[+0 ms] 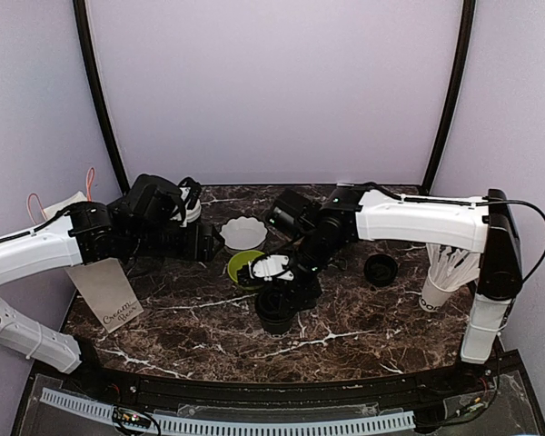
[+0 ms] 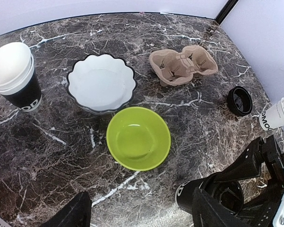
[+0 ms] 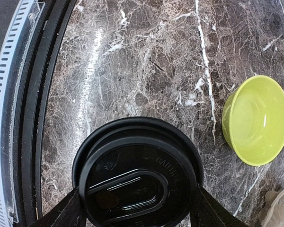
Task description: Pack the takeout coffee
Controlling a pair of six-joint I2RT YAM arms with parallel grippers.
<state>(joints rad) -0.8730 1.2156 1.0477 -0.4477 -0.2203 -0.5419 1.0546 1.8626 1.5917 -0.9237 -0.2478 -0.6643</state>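
Note:
The takeout coffee (image 1: 277,311), a black paper cup with a black lid, stands on the marble table near the front centre. In the right wrist view its lid (image 3: 137,175) fills the lower middle. My right gripper (image 3: 137,213) has a finger on each side of the lid's rim, closing on the cup. From above, the right gripper (image 1: 282,298) reaches down over it. In the left wrist view the cup (image 2: 189,196) shows its white lettering at the lower right. My left gripper (image 2: 142,218) hangs open over bare marble, holding nothing.
A lime green bowl (image 2: 138,137) and a white scalloped bowl (image 2: 102,84) sit behind the cup. A brown cardboard cup carrier (image 2: 182,65) lies further back. A loose black lid (image 1: 381,269), a white cup of sticks (image 1: 440,282), stacked black cups (image 2: 14,75) and a paper bag (image 1: 104,292) surround them.

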